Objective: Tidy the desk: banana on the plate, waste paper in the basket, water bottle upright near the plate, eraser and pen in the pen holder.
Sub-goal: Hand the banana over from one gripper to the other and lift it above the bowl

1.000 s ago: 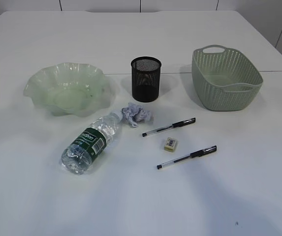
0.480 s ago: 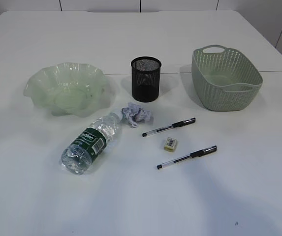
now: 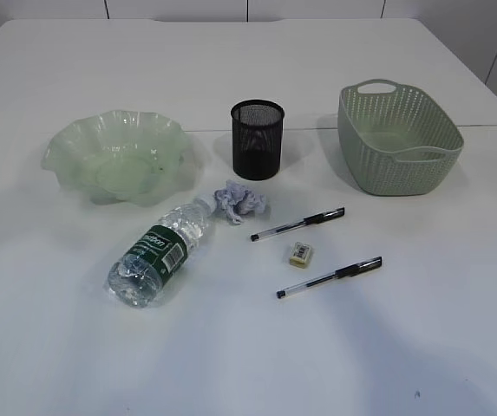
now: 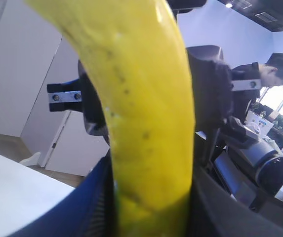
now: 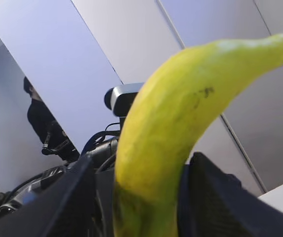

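The banana [image 4: 146, 123] is off the tabletop [image 3: 231, 69]. It does not appear in the exterior view, and neither does either arm. In the left wrist view the left pincer [image 4: 148, 192] pinches the banana, with a dark finger pressed against each flank. The fruit's long axis stands across the fingers, rising to the top of the view, and fills the middle of that view. The same banana [image 5: 181, 98] also stands between the fingers of the right pincer [image 5: 146, 197], rising from them and curving to the right. It cannot be told whether those fingers press on the peel or stand just clear of it. The plate [image 3: 66, 147] sits empty on the left half of the tabletop, toward the far edge. The bottle [image 3: 157, 256] lies on its side just in front of the plate, and the paper [image 3: 241, 201] lies beside the bottle's cap. The holder [image 3: 257, 139] stands at mid-tabletop and the basket [image 3: 400, 143] on the right half. The plate is therefore on the left arm's side, so the left arm is judged the nearer carrier. Before release, the banana's long axis should be laid across the plate's hollow, inside the wavy rim.
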`<state>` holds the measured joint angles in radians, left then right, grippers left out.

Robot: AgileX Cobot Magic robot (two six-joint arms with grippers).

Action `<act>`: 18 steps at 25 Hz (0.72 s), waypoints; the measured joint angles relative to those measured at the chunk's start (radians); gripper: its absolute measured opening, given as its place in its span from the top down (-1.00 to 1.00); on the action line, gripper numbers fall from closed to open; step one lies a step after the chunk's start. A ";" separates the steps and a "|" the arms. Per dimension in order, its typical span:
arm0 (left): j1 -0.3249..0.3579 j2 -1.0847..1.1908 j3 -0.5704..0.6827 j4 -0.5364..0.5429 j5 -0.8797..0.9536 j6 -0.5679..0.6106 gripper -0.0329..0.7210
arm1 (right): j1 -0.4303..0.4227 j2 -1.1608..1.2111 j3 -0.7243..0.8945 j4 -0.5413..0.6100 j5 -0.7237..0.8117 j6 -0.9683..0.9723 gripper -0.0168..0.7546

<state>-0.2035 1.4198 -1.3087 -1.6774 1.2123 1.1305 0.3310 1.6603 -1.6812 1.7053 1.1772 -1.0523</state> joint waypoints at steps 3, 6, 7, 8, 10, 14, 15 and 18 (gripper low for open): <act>0.000 0.000 0.000 0.000 0.000 0.000 0.18 | 0.000 0.000 0.000 -0.007 -0.030 0.000 -0.19; 0.000 0.000 0.000 0.011 -0.002 -0.001 0.18 | 0.000 0.000 0.000 -0.036 -0.059 0.000 -0.20; 0.000 0.000 0.000 0.018 -0.005 -0.002 0.18 | 0.000 0.000 0.000 -0.046 -0.067 0.000 -0.21; 0.000 0.000 0.000 0.026 -0.010 -0.002 0.18 | 0.000 0.000 0.000 -0.055 -0.071 0.000 -0.21; 0.000 0.000 0.000 0.035 -0.018 -0.002 0.18 | 0.000 0.000 0.000 -0.066 -0.085 0.006 -0.21; 0.000 0.000 0.000 0.038 -0.027 -0.003 0.18 | 0.000 0.000 0.000 -0.072 -0.089 0.025 -0.21; 0.000 0.000 0.000 0.038 -0.027 -0.003 0.18 | 0.000 0.000 0.000 -0.075 -0.089 0.033 -0.21; 0.000 0.000 0.000 0.038 -0.027 -0.003 0.18 | 0.000 0.000 0.000 -0.078 -0.089 0.062 -0.23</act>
<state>-0.2035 1.4198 -1.3087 -1.6390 1.1855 1.1271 0.3310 1.6603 -1.6812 1.6270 1.0884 -0.9903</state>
